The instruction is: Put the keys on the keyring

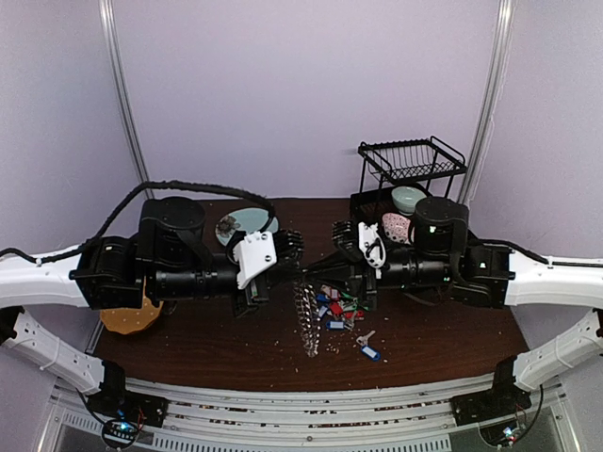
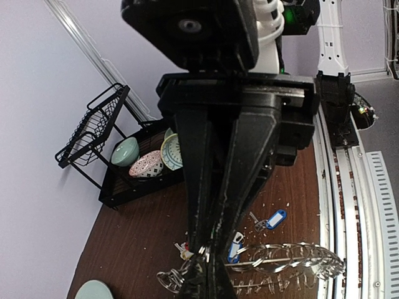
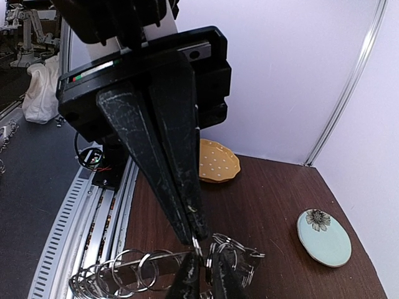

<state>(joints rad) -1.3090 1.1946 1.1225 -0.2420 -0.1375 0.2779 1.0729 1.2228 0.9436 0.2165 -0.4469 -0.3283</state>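
Over the middle of the table my two grippers meet tip to tip. The left gripper (image 2: 208,254) is shut, its tips pinching the top of the keyring (image 2: 293,260), a wire loop strung with several small silvery rings that hangs down to the table (image 1: 307,322). My right gripper (image 3: 194,235) is shut on a small metal ring (image 3: 199,246) right where the left fingers (image 3: 191,280) come up. Keys with blue, red and green tags lie in a pile (image 1: 339,303). One blue-tagged key (image 2: 274,219) lies apart (image 1: 369,352); another blue tag (image 2: 235,245) shows beside my fingers.
A black wire dish rack (image 1: 411,162) with bowls (image 2: 147,163) stands at the back right. A pale teal plate (image 3: 323,238) sits behind the left gripper (image 1: 247,224). A yellow dotted plate (image 3: 218,162) lies at the left edge (image 1: 132,320). Small crumbs dot the brown table (image 1: 217,339).
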